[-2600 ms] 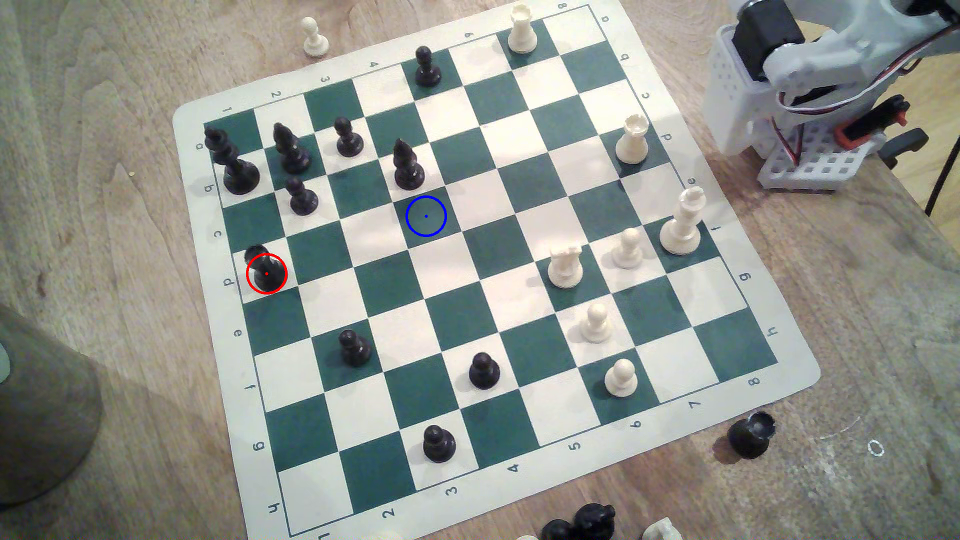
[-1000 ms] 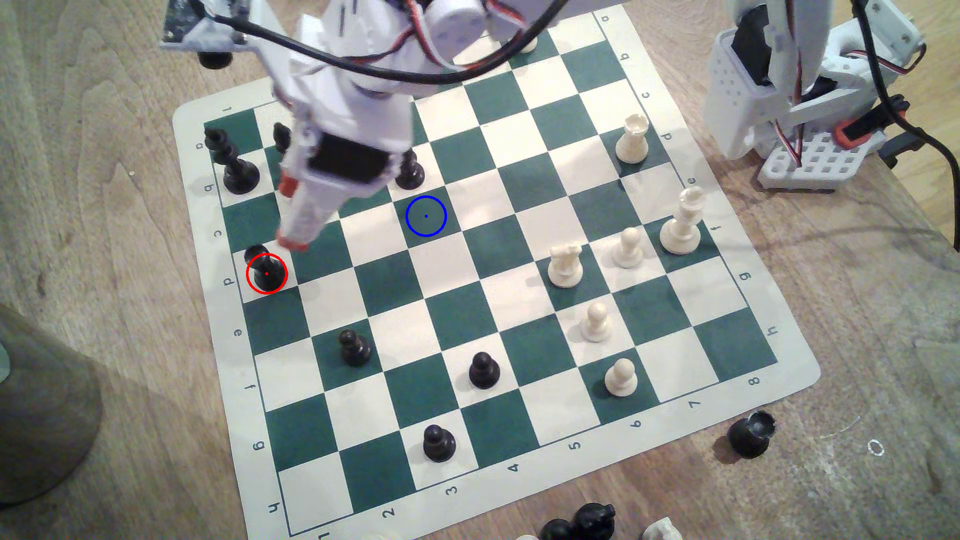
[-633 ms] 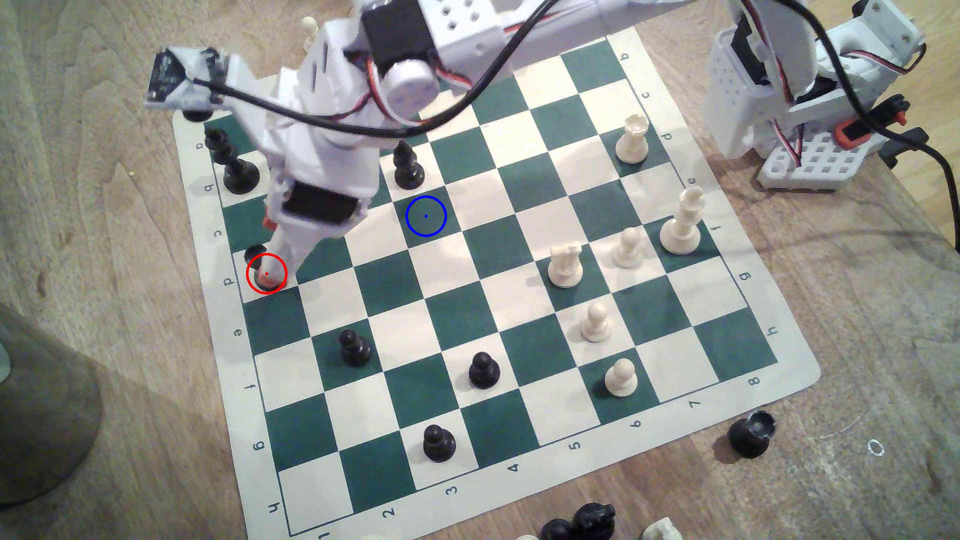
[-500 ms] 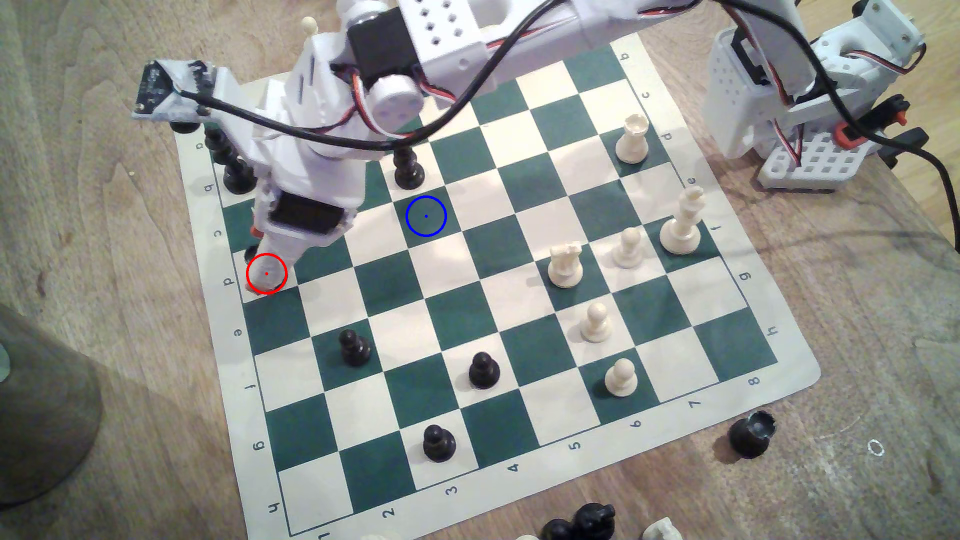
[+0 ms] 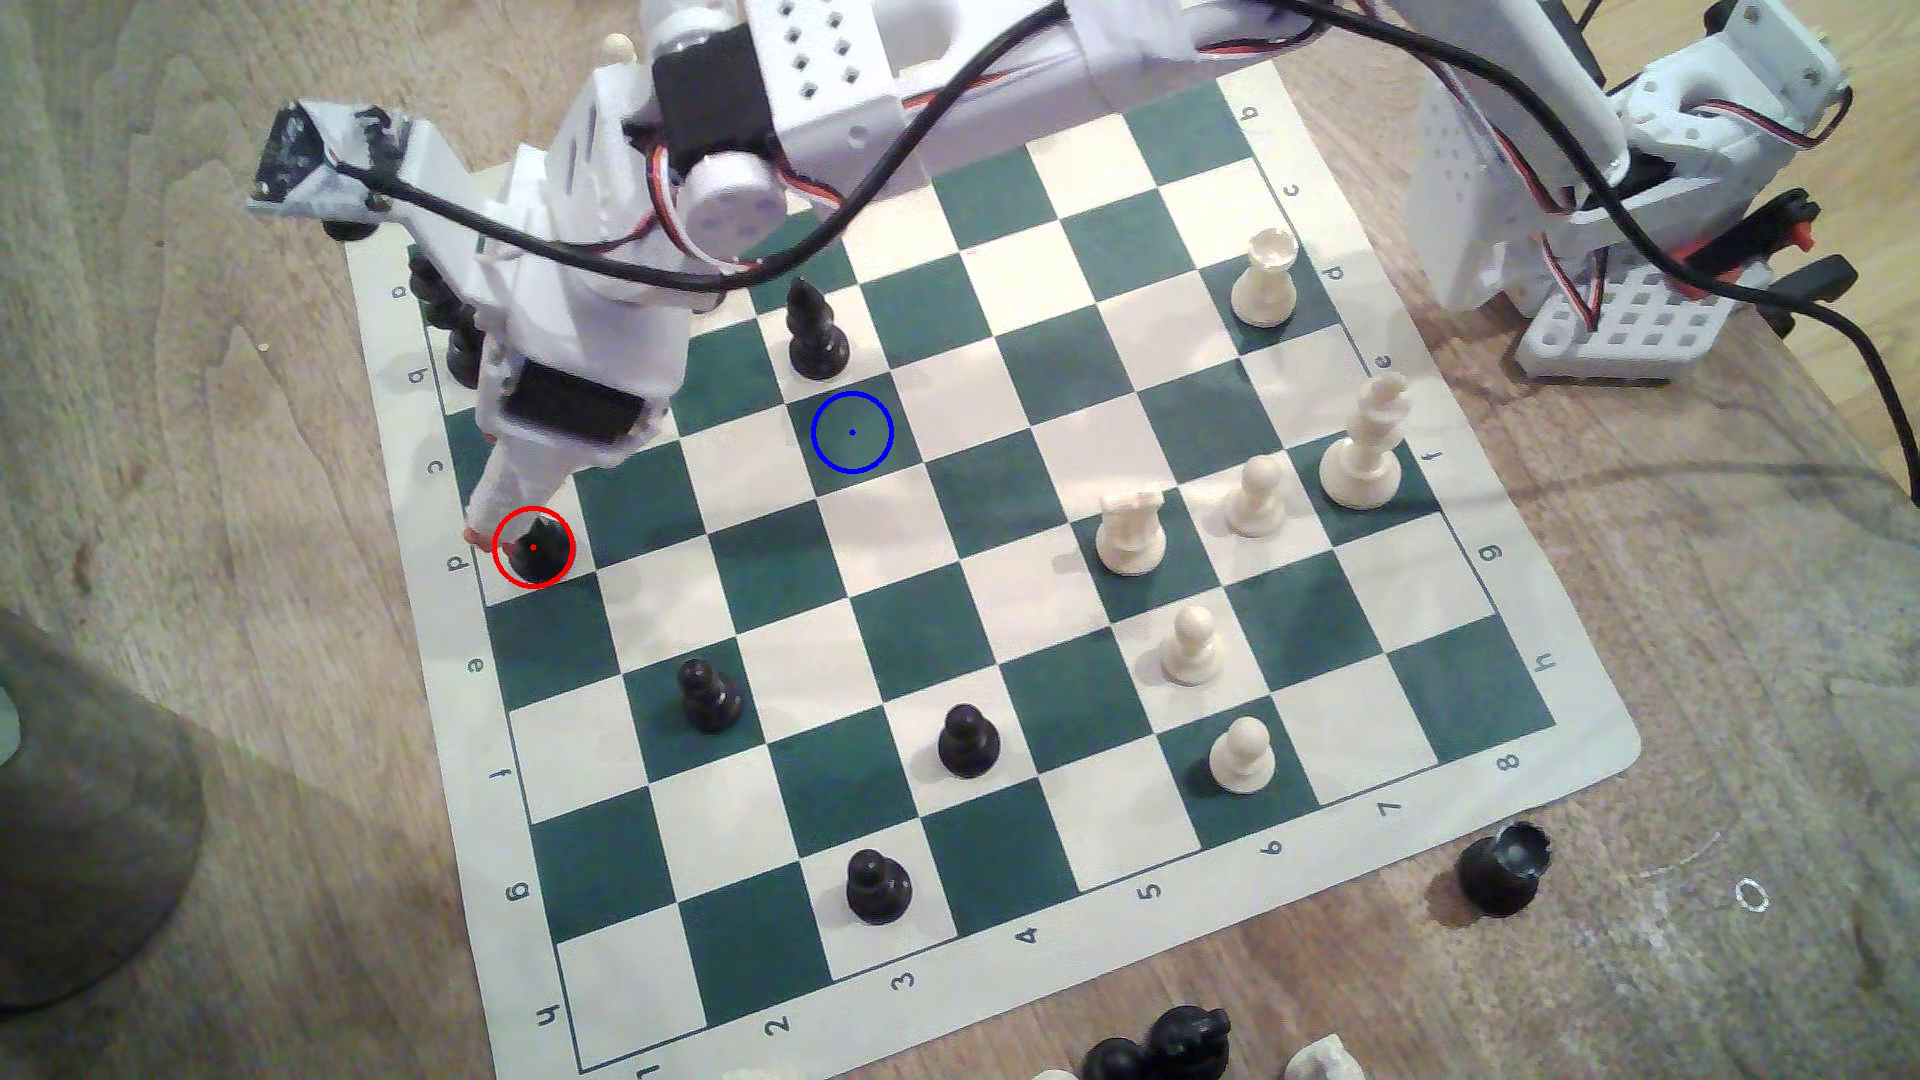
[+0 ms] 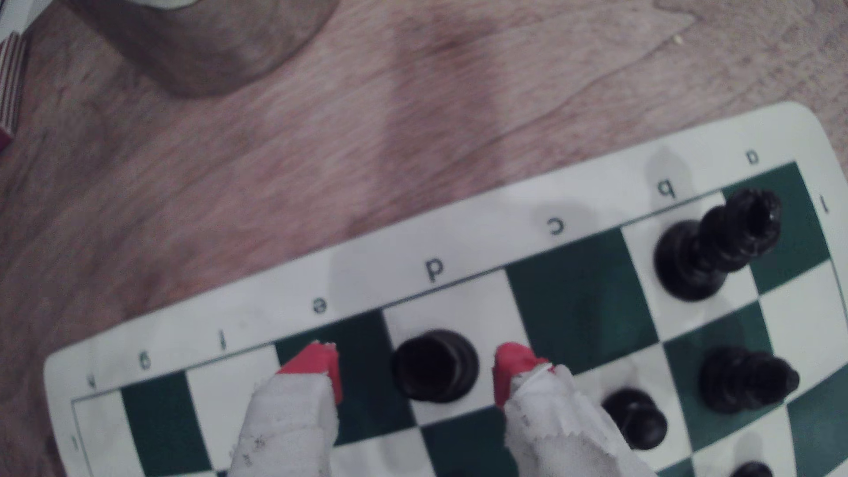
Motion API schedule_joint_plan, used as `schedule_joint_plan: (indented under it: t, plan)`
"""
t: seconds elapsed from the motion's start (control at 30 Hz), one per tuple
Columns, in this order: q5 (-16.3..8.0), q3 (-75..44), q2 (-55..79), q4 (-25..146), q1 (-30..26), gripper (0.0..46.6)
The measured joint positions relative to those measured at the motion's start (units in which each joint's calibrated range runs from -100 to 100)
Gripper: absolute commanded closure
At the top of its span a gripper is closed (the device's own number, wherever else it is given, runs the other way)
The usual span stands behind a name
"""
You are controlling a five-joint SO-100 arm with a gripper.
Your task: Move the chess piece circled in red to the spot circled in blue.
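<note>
Currently the claw [image 6: 415, 374] is spread, its red tips flanking the black rook [image 6: 435, 365] on its red-ringed white square at the exterior view's left-centre. An uneven squeeze could tip it; carrying toward the blue-ringed square [image 5: 852, 432] risks clipping the bishop [image 5: 816, 330].
</note>
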Motion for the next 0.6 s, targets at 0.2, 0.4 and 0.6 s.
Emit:
schedule_joint_plan:
  t: [0.2, 0.4, 0.6]
  plan:
    - [0.0, 0.0, 0.9, -0.6, 0.0, 27.3]
    - [0.0, -0.9, 2.9, -0.6, 0.0, 27.8]
    - [0.0, -0.9, 3.9, -1.1, -0.1, 28.0]
